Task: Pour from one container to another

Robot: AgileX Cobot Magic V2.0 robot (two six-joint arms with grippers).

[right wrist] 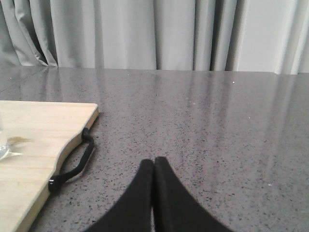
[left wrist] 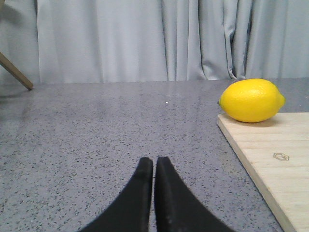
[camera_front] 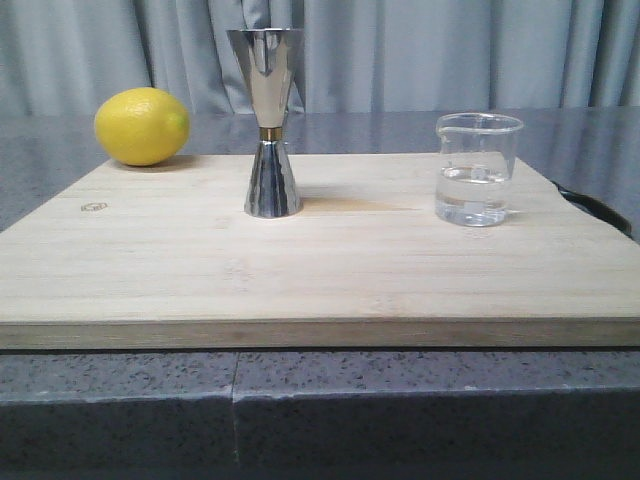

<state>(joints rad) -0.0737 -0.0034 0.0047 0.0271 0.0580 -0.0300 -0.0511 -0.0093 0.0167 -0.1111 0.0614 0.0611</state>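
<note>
- The task is judged not yet begun: the beaker (camera_front: 478, 170) stands upright on the wooden board (camera_front: 320, 270), about a third filled with clear liquid, and nothing is held by either arm.
- The jigger (camera_front: 267, 122) stands upright near the board's middle, its wide upper cone open to the top; whether anything is already in it cannot be told, since the steel hides its inside.
- Taking the jigger as the clock's centre in the front view, the beaker lies at about 3 o'clock, well apart from it, and the lemon (camera_front: 142, 126) lies at about 10 o'clock, at the board's far left corner.
- What is left, by judgement, is everything: the beaker is to be grasped, carried over the jigger's mouth, tipped, and set back down.
- The left gripper (left wrist: 153, 166) is seen with its fingers pressed together and nothing between them, low over the grey bench (left wrist: 106, 130), off the board's left edge.
- The right gripper (right wrist: 153, 166) is likewise closed and empty, off the board's right edge.
- Neither gripper is shown by the front view; only the wrist views reveal them.
- The jigger is shown only by the front view.
- In the right wrist view a black strap (right wrist: 72, 169) at the board's corner is seen plainly, and only a sliver of the beaker's base at the picture's edge; the lemon is seen from the left wrist.
</note>
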